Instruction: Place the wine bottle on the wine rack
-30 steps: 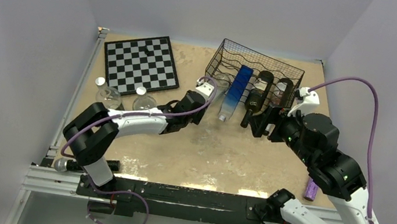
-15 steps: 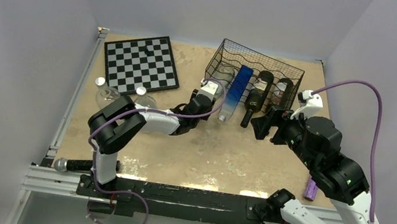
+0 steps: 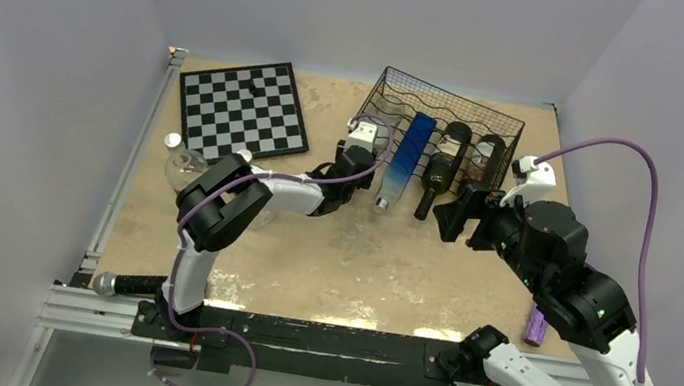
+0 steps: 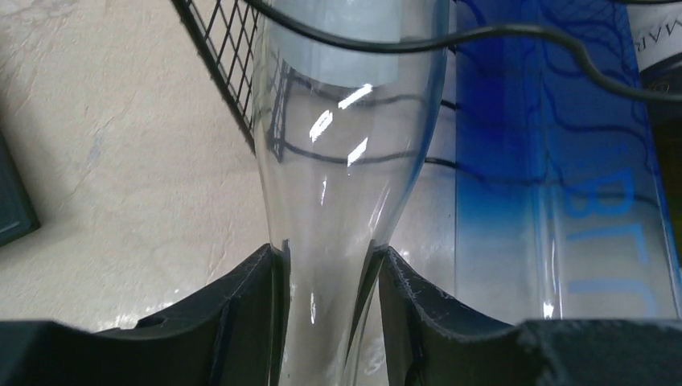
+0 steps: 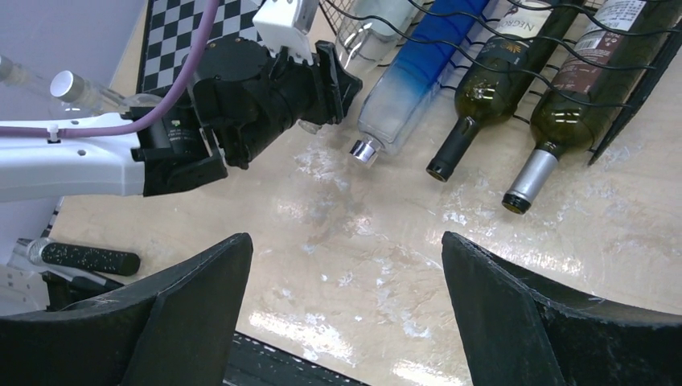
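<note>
From above, my left gripper reaches to the wine rack. The clear wine bottle lies partly in the rack's leftmost slot, beside the blue bottle, and my right gripper hovers nearby. My left wrist view shows narrow jaws clamped on the bottle's neck. It looks like smooth, slippery, breakable glass, best gripped at that neck. My right wrist view shows jaws spread wide, holding nothing.

Beige table, chessboard far left, black wire wine rack far centre, purple cylinder near right edge
</note>
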